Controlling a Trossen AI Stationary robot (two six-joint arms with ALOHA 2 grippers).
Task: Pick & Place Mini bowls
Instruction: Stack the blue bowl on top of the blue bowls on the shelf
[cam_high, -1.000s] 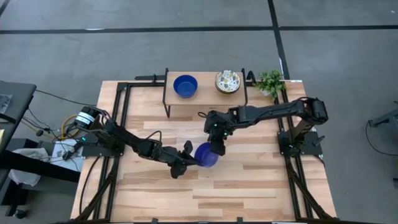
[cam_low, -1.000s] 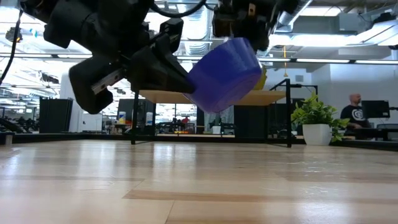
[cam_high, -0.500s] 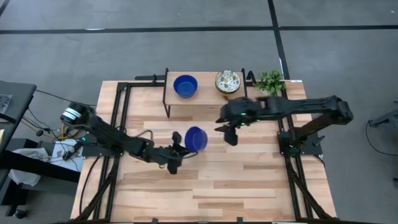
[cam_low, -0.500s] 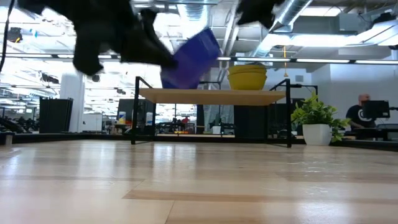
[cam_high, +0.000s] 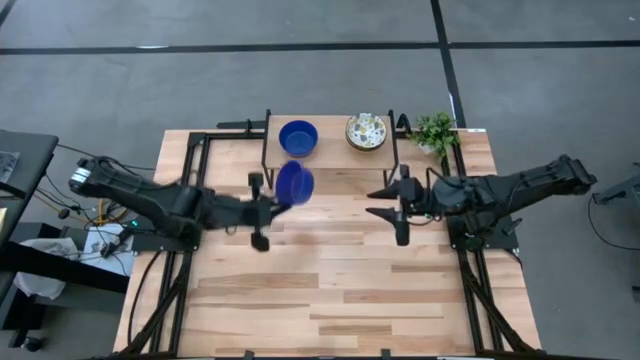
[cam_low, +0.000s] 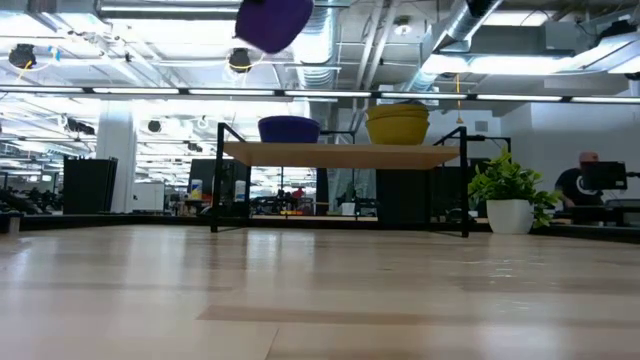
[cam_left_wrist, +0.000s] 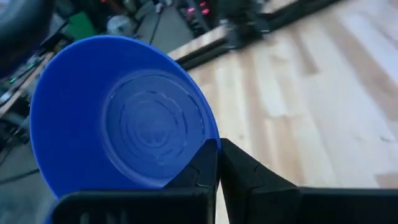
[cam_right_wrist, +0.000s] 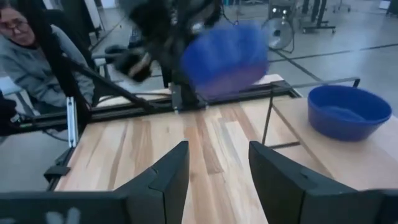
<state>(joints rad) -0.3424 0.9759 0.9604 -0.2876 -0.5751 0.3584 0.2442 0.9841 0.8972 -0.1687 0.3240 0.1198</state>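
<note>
The left end effector (cam_high: 268, 205) is up over the counter (cam_high: 330, 290), fingers clamped together on the rim of a blue mini bowl (cam_high: 294, 184). That bowl is off the wood entirely, held in the air just in front of the raised shelf (cam_high: 330, 165) at the far side. The left wrist view shows its glossy inside turned toward the camera, the two dark fingers pinching its edge. In the low view it hangs high, above shelf level.

Over on the right, the right end effector (cam_high: 398, 205) hangs above the counter with its fingers spread apart and nothing between them, pointing across toward the held bowl, well apart from it.

On the shelf sit a second blue mini bowl (cam_high: 298, 137) toward the left and a cream floral mini bowl (cam_high: 366, 131) to its right. A small green plant (cam_high: 435, 131) stands at the far right corner, beside the shelf.

A person (cam_right_wrist: 25, 50) shows beyond the counter in the right wrist view.
</note>
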